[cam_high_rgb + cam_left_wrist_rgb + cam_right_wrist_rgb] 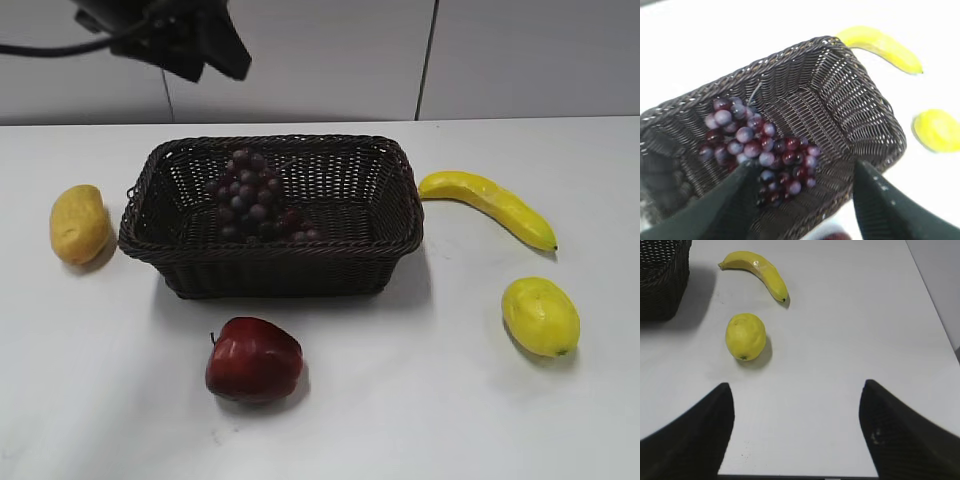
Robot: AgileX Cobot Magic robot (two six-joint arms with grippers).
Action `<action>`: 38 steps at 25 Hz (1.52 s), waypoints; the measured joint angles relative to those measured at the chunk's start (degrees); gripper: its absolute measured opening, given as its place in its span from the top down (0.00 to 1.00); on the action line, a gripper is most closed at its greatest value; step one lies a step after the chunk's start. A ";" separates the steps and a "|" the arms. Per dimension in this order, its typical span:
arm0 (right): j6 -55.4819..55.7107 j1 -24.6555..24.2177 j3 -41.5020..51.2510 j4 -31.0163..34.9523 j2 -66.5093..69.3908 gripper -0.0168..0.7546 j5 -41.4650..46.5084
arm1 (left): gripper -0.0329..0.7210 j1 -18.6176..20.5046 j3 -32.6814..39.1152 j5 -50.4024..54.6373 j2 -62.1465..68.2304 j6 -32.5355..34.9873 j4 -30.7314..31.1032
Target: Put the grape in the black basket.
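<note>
The grape [256, 199], a bunch of dark purple-red berries, lies inside the black basket [390, 190] toward its left side. In the left wrist view the grape [757, 145] rests on the floor of the black basket [850, 105]. My left gripper [802, 172] is open and empty, raised above the basket with nothing between its fingers; in the exterior view only a dark part of the arm [185, 35] shows at the top left. My right gripper [796, 397] is open and empty over bare table, out of the exterior view.
A red apple [253, 360] lies in front of the basket. A yellow fruit [78, 223] lies left of it. A banana [490, 203] and a lemon [540, 316] lie to the right, also in the right wrist view: banana [760, 271], lemon [745, 336].
</note>
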 joint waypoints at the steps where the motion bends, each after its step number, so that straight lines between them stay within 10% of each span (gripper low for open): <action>1: 0.00 0.00 0.00 0.00 0.00 0.21 0.00 | 0.19 0.00 -0.31 1.53 -1.74 0.00 1.39; 16: 0.00 0.00 0.00 0.00 0.00 0.21 0.00 | 0.22 0.00 3.23 14.49 -17.42 -9.23 24.41; 38: 0.00 0.00 0.00 0.00 0.00 0.21 0.00 | 0.18 0.00 47.99 14.69 -46.55 -13.57 27.26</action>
